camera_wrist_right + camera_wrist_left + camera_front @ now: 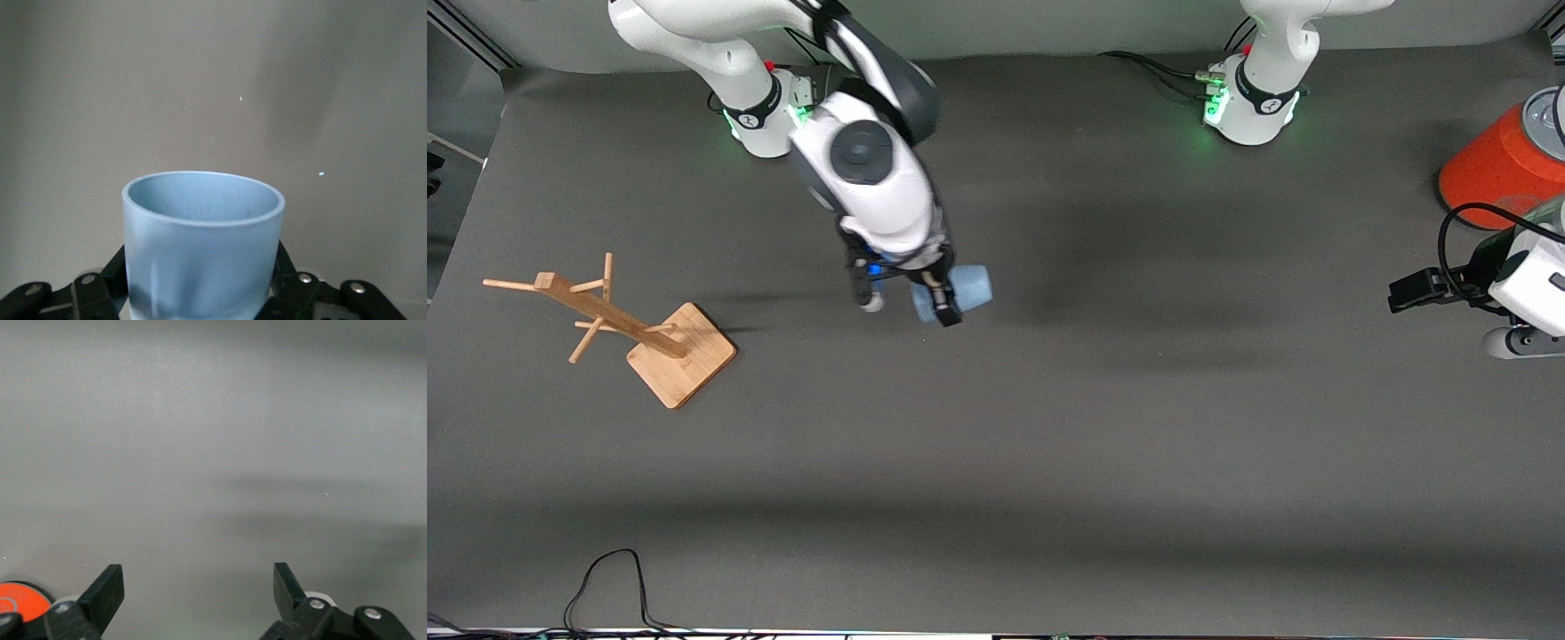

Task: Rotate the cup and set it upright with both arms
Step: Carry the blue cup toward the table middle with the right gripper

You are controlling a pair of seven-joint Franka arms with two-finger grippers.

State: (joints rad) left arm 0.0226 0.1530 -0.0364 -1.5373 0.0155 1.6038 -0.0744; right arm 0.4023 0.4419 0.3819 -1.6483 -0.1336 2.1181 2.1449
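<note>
The light-blue cup is held sideways over the middle of the table, with my right gripper shut on it. In the right wrist view the cup fills the space between the black fingers, and its open mouth points away from the wrist. It does not touch the table. My left gripper waits at the left arm's end of the table. It is open, and in the left wrist view the left gripper has only grey tabletop between its fingers.
A large orange can with a grey top stands beside the left gripper, and a part of the can shows in the left wrist view. A wooden mug tree stands toward the right arm's end. A black cable lies near the front edge.
</note>
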